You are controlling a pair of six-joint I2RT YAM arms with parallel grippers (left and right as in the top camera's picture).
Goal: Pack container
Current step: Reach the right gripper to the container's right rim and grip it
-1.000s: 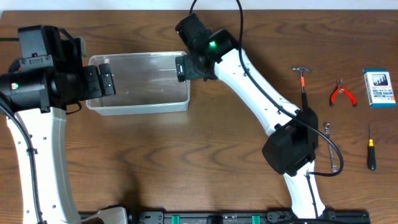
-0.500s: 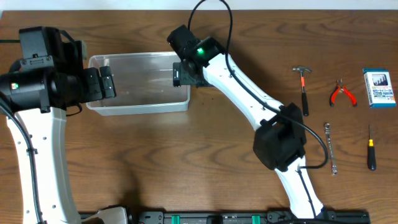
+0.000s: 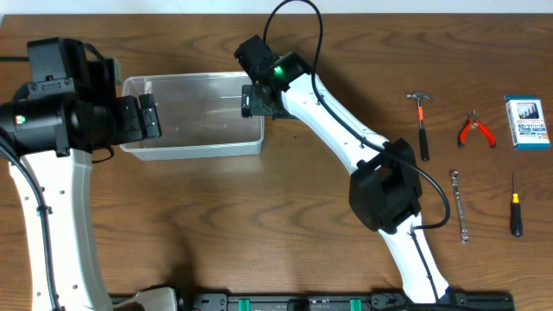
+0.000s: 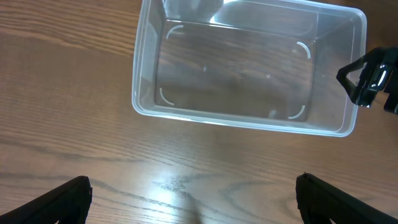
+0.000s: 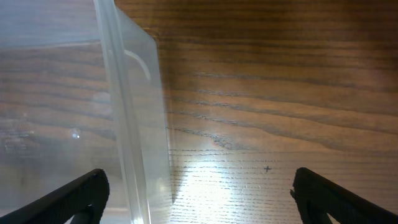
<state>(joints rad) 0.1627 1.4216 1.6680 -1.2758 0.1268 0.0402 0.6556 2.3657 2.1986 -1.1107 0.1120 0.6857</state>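
- The container (image 3: 199, 121) stands on the wooden table (image 3: 285, 216), in the far left part, with its long sides running from left to right; nothing lies inside it
- The left gripper (image 3: 138, 117) hangs over the left end of the container; in its wrist view the two fingers (image 4: 59, 199) are spread wide, one at each lower corner of the picture, with nothing between them, and the whole container is seen below
- The right gripper (image 3: 251, 100) is at the right end of the container with its jaws wide apart; in its wrist view the end wall passes between the fingers (image 5: 74, 199), nearer to the one on the inner side; it has hold of nothing, and I cannot tell if a finger touches the wall
- On the right part of the table, well apart from the container, lie a hammer (image 3: 422, 128), pliers (image 3: 475, 130) with red handles, a blue-and-white box (image 3: 526, 122), a wrench (image 3: 460, 207) and a screwdriver (image 3: 516, 207)
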